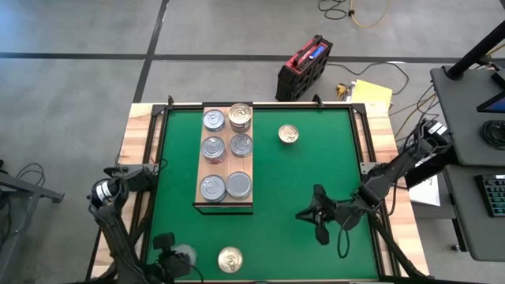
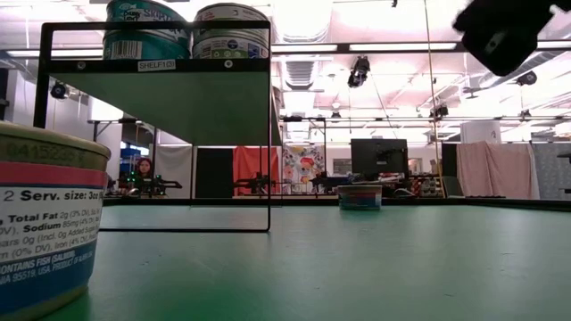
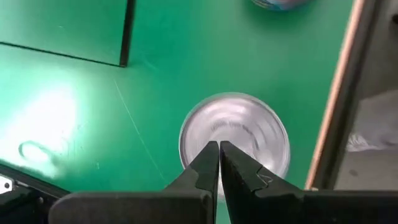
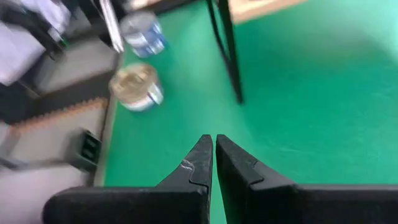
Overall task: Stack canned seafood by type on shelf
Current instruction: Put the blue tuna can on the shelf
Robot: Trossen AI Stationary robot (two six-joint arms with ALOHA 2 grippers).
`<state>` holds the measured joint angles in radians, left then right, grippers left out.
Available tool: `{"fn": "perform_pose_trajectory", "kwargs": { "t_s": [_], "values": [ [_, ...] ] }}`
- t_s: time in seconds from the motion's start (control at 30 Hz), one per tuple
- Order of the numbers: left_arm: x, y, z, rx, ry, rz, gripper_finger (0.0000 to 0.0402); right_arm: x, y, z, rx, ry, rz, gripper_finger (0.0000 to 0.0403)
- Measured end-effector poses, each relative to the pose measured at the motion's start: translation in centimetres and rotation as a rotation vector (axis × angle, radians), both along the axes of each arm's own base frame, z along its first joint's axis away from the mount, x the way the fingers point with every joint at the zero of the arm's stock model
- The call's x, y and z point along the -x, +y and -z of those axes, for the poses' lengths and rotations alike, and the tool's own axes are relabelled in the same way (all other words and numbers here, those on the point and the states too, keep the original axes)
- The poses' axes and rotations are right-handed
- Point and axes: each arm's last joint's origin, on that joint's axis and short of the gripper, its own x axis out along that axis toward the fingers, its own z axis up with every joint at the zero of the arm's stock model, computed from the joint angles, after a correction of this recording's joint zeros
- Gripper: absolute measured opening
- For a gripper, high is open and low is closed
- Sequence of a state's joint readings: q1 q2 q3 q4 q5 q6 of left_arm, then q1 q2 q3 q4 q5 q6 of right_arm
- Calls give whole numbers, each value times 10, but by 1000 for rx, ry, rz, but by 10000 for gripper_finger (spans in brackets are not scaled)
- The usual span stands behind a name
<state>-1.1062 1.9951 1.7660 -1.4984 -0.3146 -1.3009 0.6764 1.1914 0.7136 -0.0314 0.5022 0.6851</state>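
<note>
Six tins show from above on the shelf (image 1: 213,166) in 2 rows, five silver + one gold-lidded (image 1: 240,116) at the far end. Loose ones on the green table (image 1: 276,213): gold tin (image 1: 289,135) far side, right of the shelf, another gold tin (image 1: 230,259) at the near edge, and a silver tin (image 1: 182,255) just beside it. Left hand (image 1: 163,241) hovers right over that silver one, clenched, holding nothing. Right hand (image 1: 303,214) is over bare mat, well apart from the cans, also clenched w/ nothing in it. Red toolbox (image 1: 304,67) on the floor behind.
</note>
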Motion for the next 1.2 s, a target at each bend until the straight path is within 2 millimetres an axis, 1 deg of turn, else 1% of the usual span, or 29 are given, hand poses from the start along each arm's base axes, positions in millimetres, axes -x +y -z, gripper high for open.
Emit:
{"fn": "perform_pose_trajectory", "kwargs": {
  "t_s": [0.1, 0.17, 0.3, 0.43, 0.53, 0.67, 0.8, 0.9, 1.0, 1.1, 1.2],
  "values": [
    [9, 1, -9, 30, -5, 14, 0, -6, 7, -1, -60, -59, -7, 13],
    [14, 0, -11, 47, -3, 22, 0, -12, 13, 0, -96, -95, -16, 13],
    [22, -9, -12, 97, -26, 77, 0, -24, 30, 3, -100, -89, -45, 13],
    [24, -21, -6, 139, -124, 178, 0, -40, 47, -3, -85, -71, -58, 13],
    [20, -27, 0, 165, -192, 228, 0, -52, 61, -8, -48, -25, -65, 13],
    [18, -33, 11, 235, -187, 270, 0, -69, 81, -20, -2, 29, -76, 13],
    [23, -37, 17, 294, -145, 265, 0, -84, 100, -28, 25, 69, -82, 13],
    [26, -35, 19, 282, -116, 229, 0, -92, 112, -32, 21, 82, -82, 13],
    [31, -27, 21, 226, -48, 178, 0, -99, 121, -33, -10, 82, -69, 13],
    [36, -18, 27, 155, 33, 147, 0, -106, 129, -30, -40, 87, -51, 13],
    [39, -11, 31, 93, 72, 149, 0, -114, 135, -25, -61, 95, -34, 13]
  ]
}}
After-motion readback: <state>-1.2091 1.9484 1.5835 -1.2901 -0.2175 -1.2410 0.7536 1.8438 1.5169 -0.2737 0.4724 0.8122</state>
